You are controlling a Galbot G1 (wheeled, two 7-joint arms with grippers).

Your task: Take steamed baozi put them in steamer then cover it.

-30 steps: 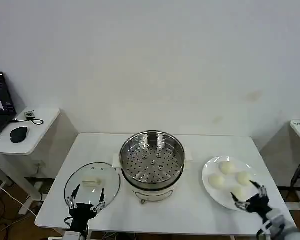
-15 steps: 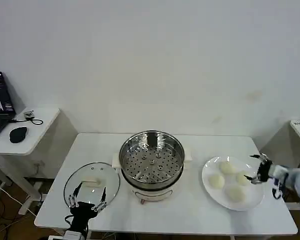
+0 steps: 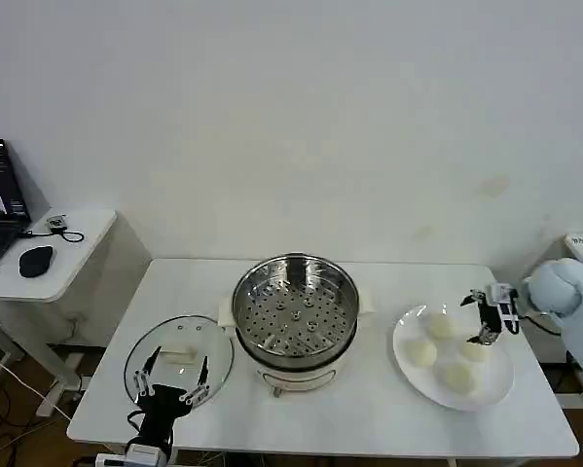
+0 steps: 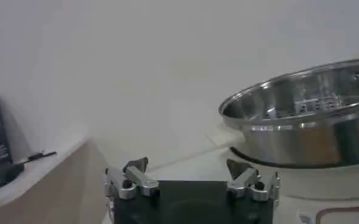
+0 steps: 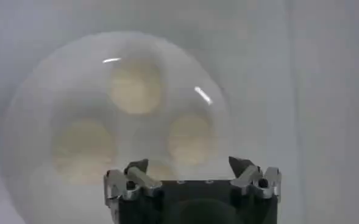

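While open, right end effector (image 3: 487, 316) seemingly above plated baozi (image 3: 475, 348).

Four cream baozi (image 3: 422, 353) apparently on plate, open steel steamer (image 3: 295, 309) empty, upright

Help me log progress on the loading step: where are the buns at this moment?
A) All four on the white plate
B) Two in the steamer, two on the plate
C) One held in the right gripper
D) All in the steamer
A: four steamed baozi sit on the plate; the steamer tray is bare, and the right gripper above the plate is open and empty.
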